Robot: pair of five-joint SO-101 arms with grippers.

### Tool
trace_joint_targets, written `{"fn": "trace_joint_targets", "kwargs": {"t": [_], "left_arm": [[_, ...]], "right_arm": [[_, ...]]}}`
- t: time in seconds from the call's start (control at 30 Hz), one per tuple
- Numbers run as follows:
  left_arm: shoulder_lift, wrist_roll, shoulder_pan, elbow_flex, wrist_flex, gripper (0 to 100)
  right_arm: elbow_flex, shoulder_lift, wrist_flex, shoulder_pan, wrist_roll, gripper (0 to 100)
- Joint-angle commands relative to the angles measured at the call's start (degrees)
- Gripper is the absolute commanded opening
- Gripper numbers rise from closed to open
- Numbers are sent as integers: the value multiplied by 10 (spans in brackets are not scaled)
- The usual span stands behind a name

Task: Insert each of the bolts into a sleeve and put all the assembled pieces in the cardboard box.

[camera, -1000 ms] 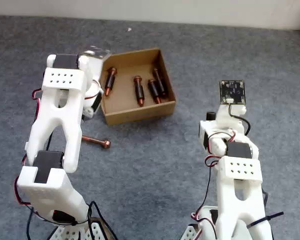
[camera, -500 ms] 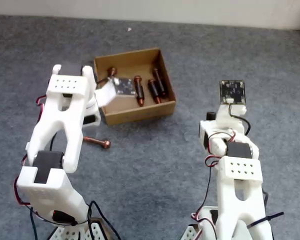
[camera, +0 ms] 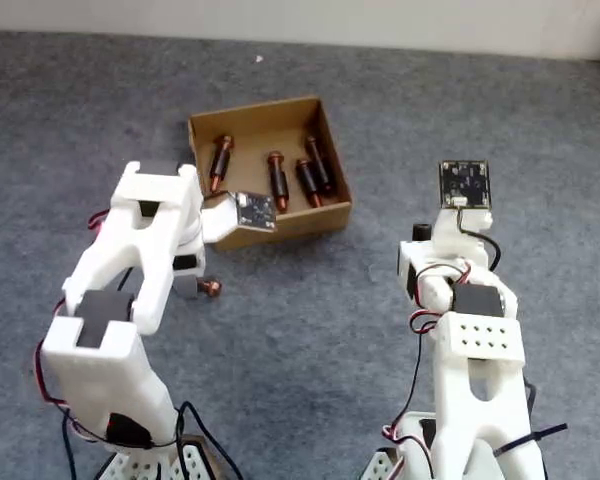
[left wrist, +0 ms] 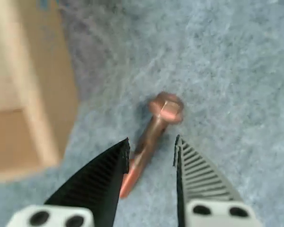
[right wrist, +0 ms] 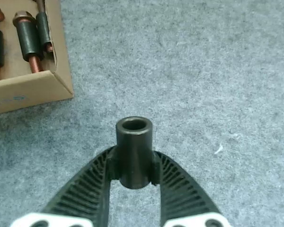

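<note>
The left arm [camera: 130,270] bends forward and low over the table [camera: 310,330], its wrist turned down. The left pincer [left wrist: 151,141] is spread, with the bolt [left wrist: 154,127] lying on the table between its two fingers. The bolt's hex head is just past the tips and its threaded end runs back toward the palm, close to one finger. I cannot tell whether either finger touches it. The box [left wrist: 33,94] stands just beside this pincer. In the high view its front wall [camera: 300,218] is just beyond the left wrist, and four assembled pieces [camera: 278,180] lie inside.

The right arm [camera: 460,300] is folded back near its own base, well apart from the box. The right pincer [right wrist: 133,158] pinches the sleeve [right wrist: 134,146] between its tips, the open bore facing back toward the wrist. The table lies beyond the sleeve, and a corner of the box shows farther off.
</note>
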Motion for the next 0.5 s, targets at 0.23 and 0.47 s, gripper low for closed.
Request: {"fn": "trace_joint_targets", "kwargs": {"t": [0.23, 0.47], "left_arm": [[33, 40, 36, -36, -11, 106], [24, 106, 71, -6, -8, 5]], "right_arm": [[-3, -14, -19, 6, 0, 5], [-3, -14, -18, 6, 0, 5]]}}
